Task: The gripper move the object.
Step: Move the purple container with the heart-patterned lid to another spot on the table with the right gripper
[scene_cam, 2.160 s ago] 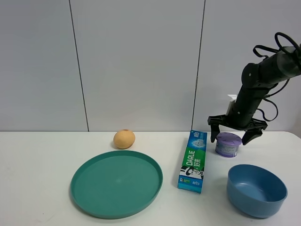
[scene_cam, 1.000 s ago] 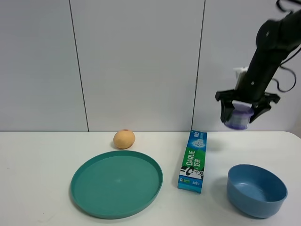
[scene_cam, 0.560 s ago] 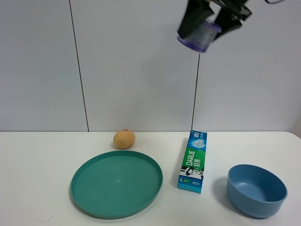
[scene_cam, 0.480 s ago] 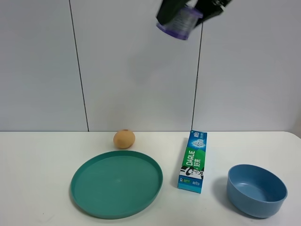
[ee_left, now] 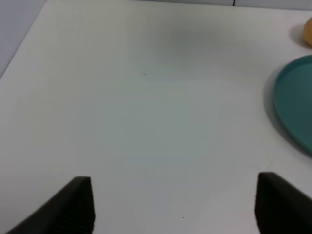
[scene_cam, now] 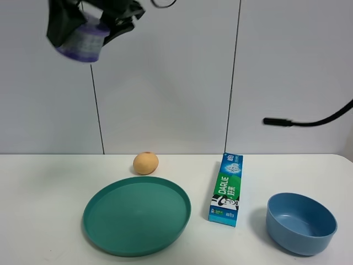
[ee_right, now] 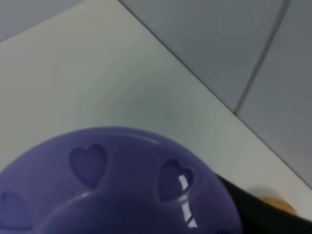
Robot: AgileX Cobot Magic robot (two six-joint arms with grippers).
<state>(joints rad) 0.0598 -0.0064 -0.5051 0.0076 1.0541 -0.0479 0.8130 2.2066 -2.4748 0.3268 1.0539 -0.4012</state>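
My right gripper (scene_cam: 87,30) has reached across to the top left of the exterior view, high above the table. It is shut on the small lilac-purple tub (scene_cam: 83,43) and holds it tilted in the air. In the right wrist view the tub's lid (ee_right: 112,185) with heart-shaped holes fills the lower left of the frame, with one dark finger (ee_right: 263,212) beside it. My left gripper (ee_left: 175,209) is open and empty above the bare white table (ee_left: 146,97). It does not show in the exterior view.
On the table stand a teal plate (scene_cam: 137,214), an orange-tan round fruit (scene_cam: 145,163) behind it, a green toothpaste box (scene_cam: 226,189) and a blue bowl (scene_cam: 301,222) at the right. A black cable (scene_cam: 309,122) hangs in from the right edge. The plate's rim (ee_left: 295,107) shows in the left wrist view.
The right gripper closed on the tub by the bowl, lifted it off the table, and carried it high and far left across the view.
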